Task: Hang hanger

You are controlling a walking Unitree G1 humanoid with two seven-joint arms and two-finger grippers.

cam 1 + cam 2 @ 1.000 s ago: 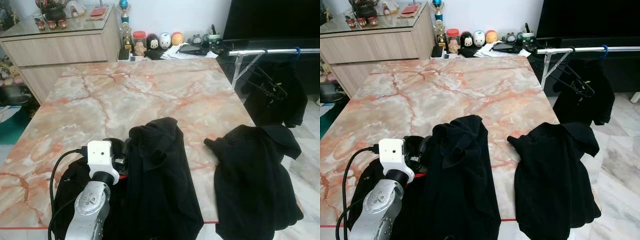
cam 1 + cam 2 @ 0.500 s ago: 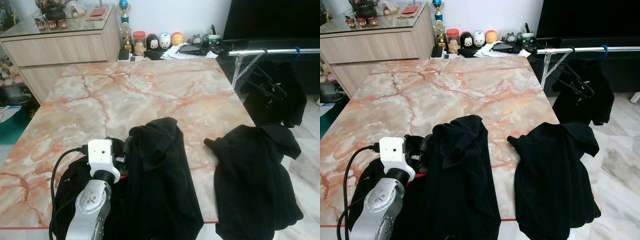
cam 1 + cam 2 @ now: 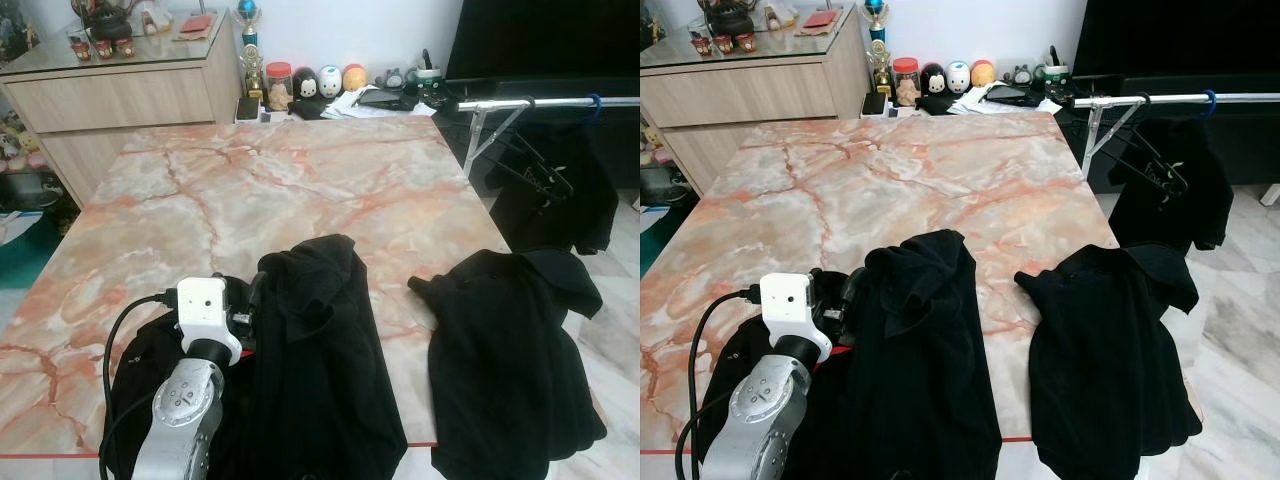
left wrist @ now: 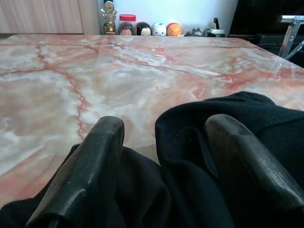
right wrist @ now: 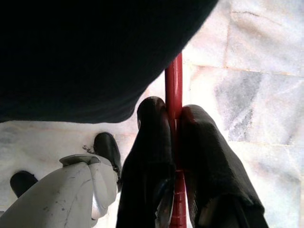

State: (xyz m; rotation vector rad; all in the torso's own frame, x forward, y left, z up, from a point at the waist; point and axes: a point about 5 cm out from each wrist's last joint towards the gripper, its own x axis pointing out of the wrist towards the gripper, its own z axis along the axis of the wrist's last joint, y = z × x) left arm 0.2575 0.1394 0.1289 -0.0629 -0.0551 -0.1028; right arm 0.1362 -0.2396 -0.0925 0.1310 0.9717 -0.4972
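Left gripper [image 4: 164, 156]: jaws released, straddling the black garment [image 3: 310, 350] above the marble table [image 3: 250, 190]. Right gripper [image 5: 175, 142]: clenched on the red hanger [image 5: 174, 88].

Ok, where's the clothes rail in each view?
Left eye view: clothes rail upper right, beyond the table.
Right eye view: upper right, same spot.
Left wrist view: its metal end past the table's far corner.
Shared landmark: red-lidded jar behind the table.

table [image 3: 300, 190]: glossy marble | garment [image 3: 320, 360]: matt black cloth | rail [image 3: 560, 102]: shiny metal
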